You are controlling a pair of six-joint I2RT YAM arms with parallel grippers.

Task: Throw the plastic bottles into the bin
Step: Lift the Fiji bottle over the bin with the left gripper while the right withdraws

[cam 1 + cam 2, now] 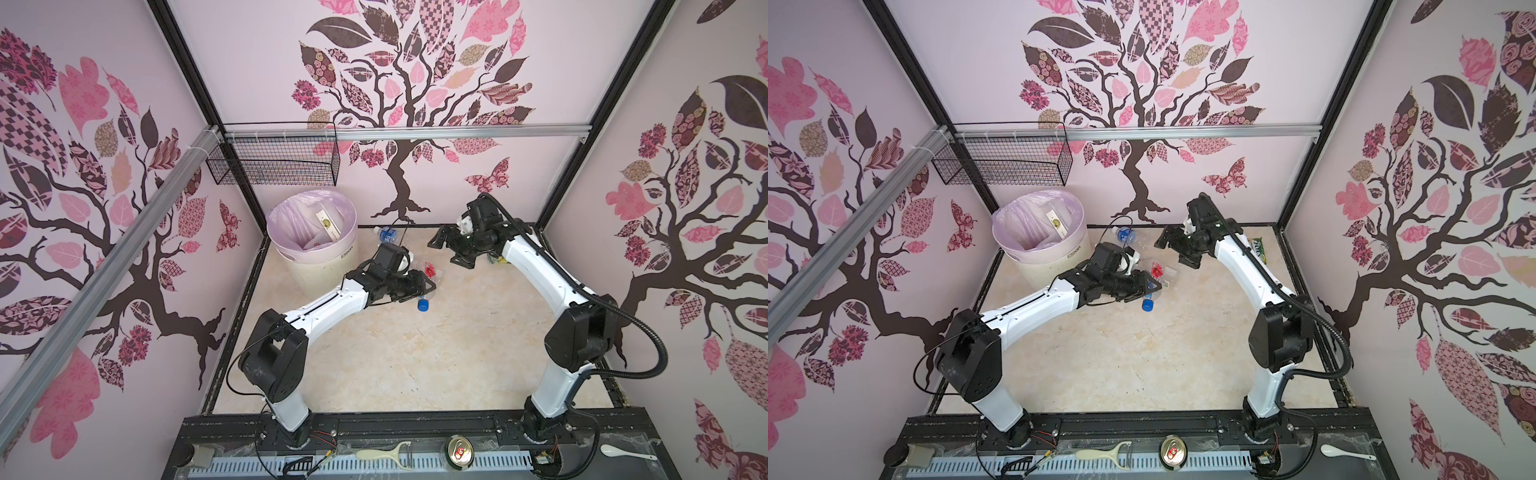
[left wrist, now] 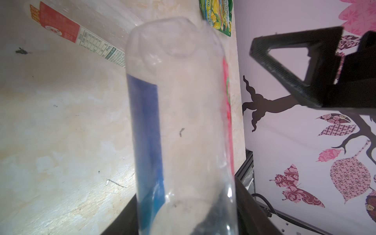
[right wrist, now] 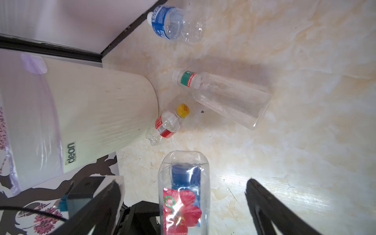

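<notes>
The left gripper (image 1: 422, 287) is clenched across the body of a clear bottle (image 1: 424, 305) with a blue cap and a red flower label. The bottle is gripped crosswise, probably so that it cannot slide out along the fingers on the way to the bin (image 1: 316, 270). It sits near the bin, on the side away from the corner, and is not yet over the bin's mouth.

The right gripper (image 1: 448, 251) is a little further from the bin than the left one, with its jaws spread wide and nothing touching them. In the right wrist view the flower-label bottle stands in the gap between its fingers but is clear of both. It looks like a hand-off: the left arm sits closer to the bin, so it is better placed to make the drop.

Three more bottles lie on the floor (image 3: 305, 142). A small yellow-capped bottle (image 3: 165, 127) rests against the foot of the bin. A long clear bottle (image 3: 227, 97) with a green neck band lies just beyond it. A blue-labelled bottle (image 3: 175, 24) lies beside the bin by the back wall. A snack packet (image 1: 1258, 249) lies well apart from the bin and is not for throwing away.
</notes>
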